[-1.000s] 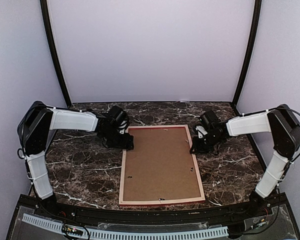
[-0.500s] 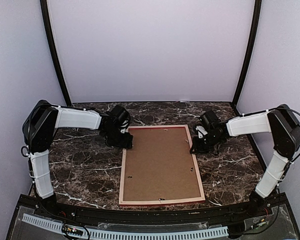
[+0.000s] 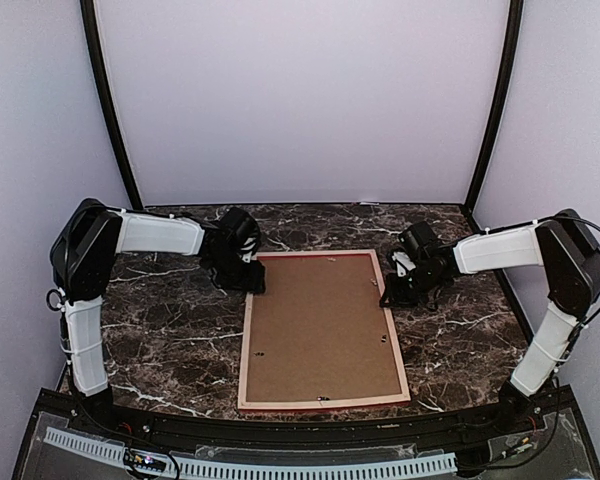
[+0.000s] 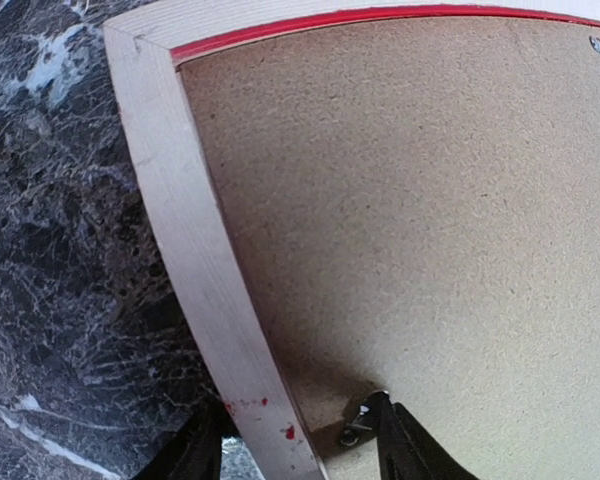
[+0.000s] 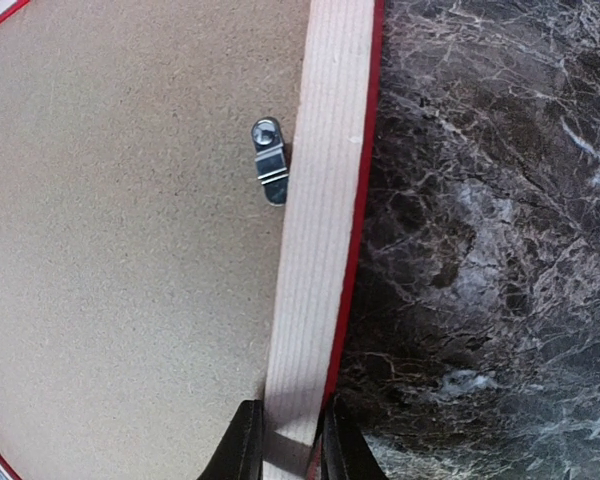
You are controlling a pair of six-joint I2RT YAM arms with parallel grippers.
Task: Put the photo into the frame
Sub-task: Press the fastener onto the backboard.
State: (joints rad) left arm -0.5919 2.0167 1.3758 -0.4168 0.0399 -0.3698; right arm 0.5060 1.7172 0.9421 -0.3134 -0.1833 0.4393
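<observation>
The red frame (image 3: 246,345) lies face down on the marble table, its pale wood rear edges up, with the brown backing board (image 3: 320,325) sitting inside it. The photo is hidden or out of view. My left gripper (image 3: 248,283) is open at the far left corner. In the left wrist view (image 4: 292,445) its jaws straddle the left rail (image 4: 195,250), and the inner finger touches a small metal clip (image 4: 358,432). My right gripper (image 3: 390,297) is shut on the right rail; the right wrist view (image 5: 290,445) shows that rail (image 5: 320,200) pinched between its fingers.
A metal turn clip (image 5: 270,160) sits on the board beside the right rail. More small clips show along the board's edges in the top view. Dark marble table (image 3: 170,340) surrounds the frame. Pale walls enclose the back and both sides.
My left gripper has shifted a little toward the far end of the frame's left rail. The right arm and the frame have not moved.
</observation>
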